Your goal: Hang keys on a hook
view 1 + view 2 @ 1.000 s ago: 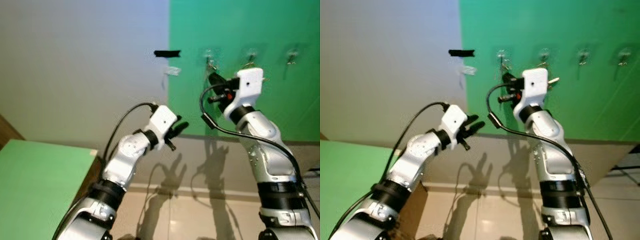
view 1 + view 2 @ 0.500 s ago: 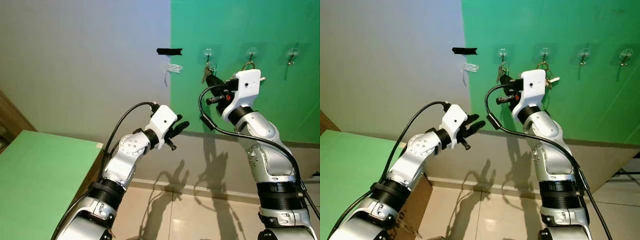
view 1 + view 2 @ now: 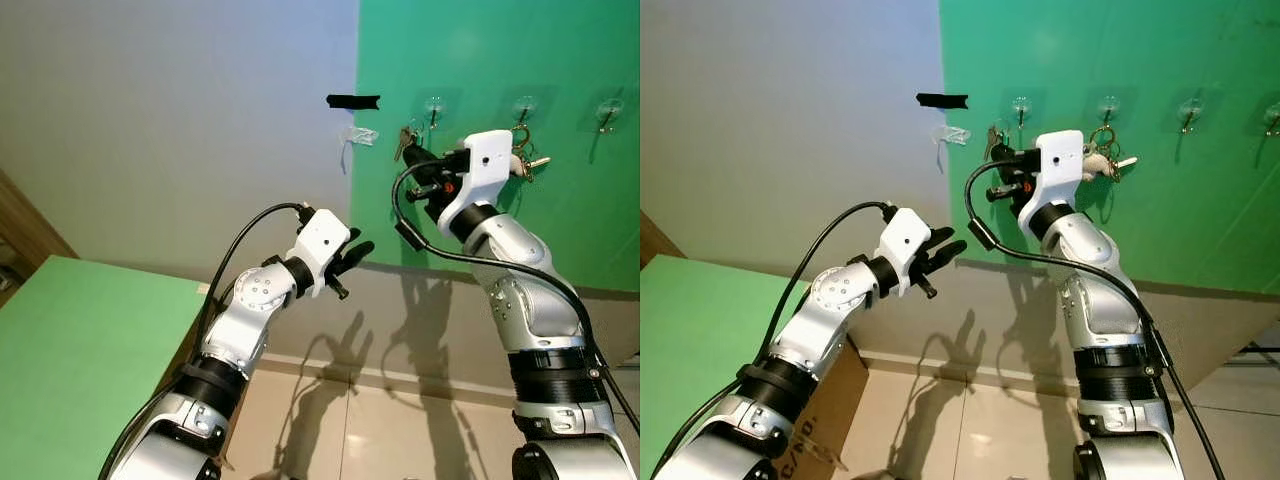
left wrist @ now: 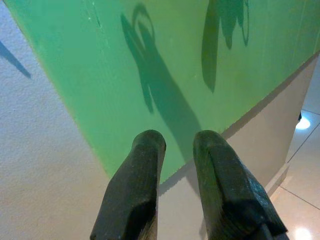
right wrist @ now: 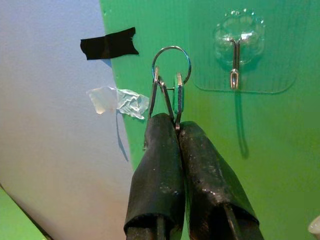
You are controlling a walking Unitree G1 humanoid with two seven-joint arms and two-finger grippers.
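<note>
- The right pincer (image 5: 172,131) is raised to the green wall panel (image 3: 480,60) and is pressed together on a set of keys (image 5: 167,97), pinched by the blades so that the silver key ring (image 5: 171,62) stands above the fingertips.
- In the right wrist view the ring is seen just beside a clear adhesive hook (image 5: 235,65) stuck to the green panel, level with it and not yet over it.
- In the head views the held keys (image 3: 405,143) are seen just below and beside the leftmost hook (image 3: 434,106) of a row.
- A second bunch of keys (image 3: 525,160) is already hung on the next hook (image 3: 524,105), partly hidden behind the right wrist housing; a further hook (image 3: 607,110) is seen beyond it.
- A strip of black tape (image 3: 352,101) and a scrap of clear tape (image 3: 358,136) are stuck across the panel's edge, partly on the grey wall.
- The left pincer (image 3: 350,255) is held lower, well apart from the hooks, with its fingers (image 4: 135,200) slightly spread and nothing between them.
- A green counter (image 3: 70,350) lies at lower left.
</note>
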